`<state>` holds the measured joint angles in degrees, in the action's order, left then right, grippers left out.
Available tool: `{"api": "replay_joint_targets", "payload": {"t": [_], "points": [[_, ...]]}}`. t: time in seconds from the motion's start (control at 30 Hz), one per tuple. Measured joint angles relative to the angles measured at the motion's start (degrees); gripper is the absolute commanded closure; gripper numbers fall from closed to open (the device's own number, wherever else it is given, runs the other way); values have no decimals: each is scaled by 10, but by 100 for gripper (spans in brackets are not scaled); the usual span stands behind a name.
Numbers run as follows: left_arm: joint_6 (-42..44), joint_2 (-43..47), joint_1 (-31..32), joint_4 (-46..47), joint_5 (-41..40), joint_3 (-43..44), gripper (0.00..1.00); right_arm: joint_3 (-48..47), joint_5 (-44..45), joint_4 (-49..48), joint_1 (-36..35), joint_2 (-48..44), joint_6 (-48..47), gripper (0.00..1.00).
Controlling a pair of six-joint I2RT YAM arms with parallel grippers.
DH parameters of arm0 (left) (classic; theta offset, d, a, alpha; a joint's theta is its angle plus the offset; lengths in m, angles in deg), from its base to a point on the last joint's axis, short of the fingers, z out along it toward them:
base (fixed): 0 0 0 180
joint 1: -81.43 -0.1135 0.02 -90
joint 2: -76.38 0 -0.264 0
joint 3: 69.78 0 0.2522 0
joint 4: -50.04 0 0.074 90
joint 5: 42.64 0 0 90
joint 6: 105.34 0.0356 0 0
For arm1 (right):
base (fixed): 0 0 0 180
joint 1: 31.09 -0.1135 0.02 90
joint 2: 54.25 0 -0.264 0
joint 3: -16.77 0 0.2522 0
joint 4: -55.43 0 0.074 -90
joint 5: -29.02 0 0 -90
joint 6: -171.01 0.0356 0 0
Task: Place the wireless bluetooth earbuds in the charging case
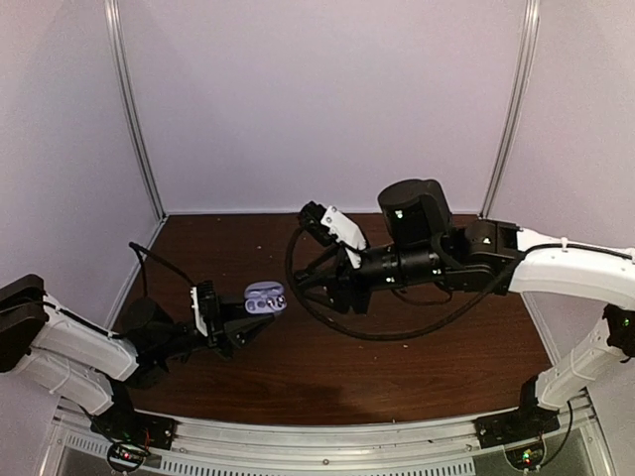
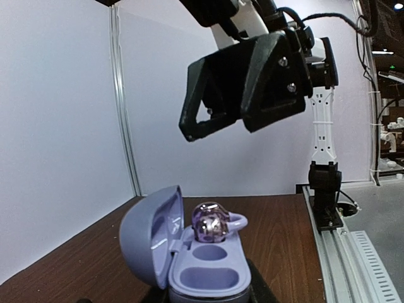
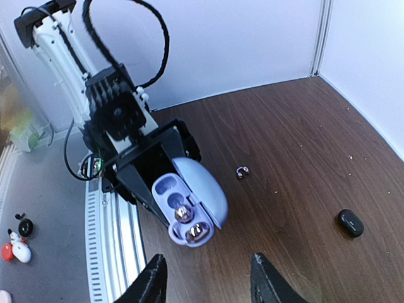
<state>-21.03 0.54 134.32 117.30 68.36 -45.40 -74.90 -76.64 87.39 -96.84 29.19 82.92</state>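
The left end effector (image 1: 236, 319) clamps the open charging case (image 2: 146, 243) above the table (image 3: 297, 158), presenting its wells. A glossy earbud (image 2: 210, 224) sits at its right end. The right end effector (image 3: 208, 281) hovers there, fingers apart, empty.

I face a dark brown wood-grain table (image 1: 446, 377) closed in on three sides by plain, matte panels. The back wall (image 1: 327, 99) stands pale and bare ahead of me, with the left wall (image 1: 50, 149) and the right wall (image 1: 595, 119) angling in to meet it. Slim silver metal posts (image 1: 134, 109) run up both back corners. Along my near edge lies a pale, slotted metal rail (image 1: 327, 441). Past the rail, I see grey floor (image 2: 379, 214). The light is soft and even, tinting the panels faintly lavender and leaving a dull sheen on the tabletop.
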Motion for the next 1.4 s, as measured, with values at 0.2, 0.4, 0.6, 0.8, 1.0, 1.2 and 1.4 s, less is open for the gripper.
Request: {"api": "replay_joint_targets", "payload": {"t": [0.2, 0.4, 0.6, 0.8, 1.0, 1.2, 1.4], "points": [[-35, 40, 0, -68, 53, 26, 100, 75, -4, -2, -3, -82, -67, 51], [-65, 52, 0, -123, 94, 49, 100, 84, 16, -15, -44, -109, -130, 52], [-84, 52, 0, -132, 117, 50, 100, 84, 55, -17, -92, -102, -175, 51], [-90, 52, 0, -134, 134, 50, 100, 84, 87, -17, -107, -73, -201, 51], [-92, 51, 0, -134, 141, 50, 100, 84, 112, -21, -111, -47, -216, 51], [-93, 51, 0, -134, 144, 50, 100, 82, 119, -21, -114, -35, -226, 52], [-93, 51, 0, -134, 146, 50, 100, 78, 121, -25, -117, -31, -230, 53]]}}
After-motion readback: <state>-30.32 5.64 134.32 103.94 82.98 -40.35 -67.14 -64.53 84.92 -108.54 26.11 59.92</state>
